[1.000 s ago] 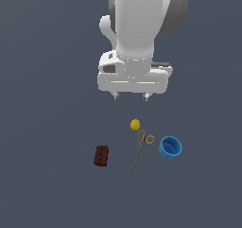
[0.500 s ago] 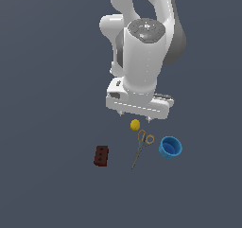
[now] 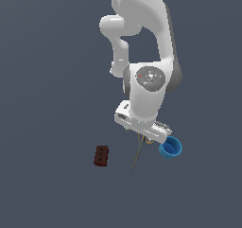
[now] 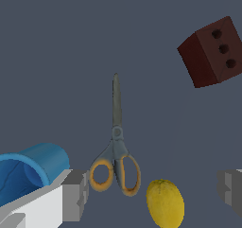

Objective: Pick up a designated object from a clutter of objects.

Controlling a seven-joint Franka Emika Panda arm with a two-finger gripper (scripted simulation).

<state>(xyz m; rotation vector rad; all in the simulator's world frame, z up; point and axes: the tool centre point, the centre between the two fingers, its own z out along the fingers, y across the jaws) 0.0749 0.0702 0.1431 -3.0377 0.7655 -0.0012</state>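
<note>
The scissors [image 4: 116,133] lie flat, with long grey blades and yellow-orange loop handles; in the exterior view their blades [image 3: 137,157] and parts of the handle loops stick out from under the hand. My gripper [image 4: 153,191] is open and holds nothing. One finger [image 4: 75,194] is beside the handles and the other finger [image 4: 231,187] is far across, with the handles and the yellow ball [image 4: 164,202] between them. In the exterior view the gripper [image 3: 145,138] hangs low over the handle end. The ball is hidden there.
A blue cup [image 3: 170,148] lies right beside the hand on the exterior view's right, and in the wrist view the cup [image 4: 28,168] is close to one finger. A dark red brick [image 3: 101,155] with holes sits apart on the exterior view's left, brick [image 4: 212,52].
The arm has come down and turned over the clutter. The hand now sits just above the scissors' handles and covers the yellow ball in the exterior view. The objects have not moved.
</note>
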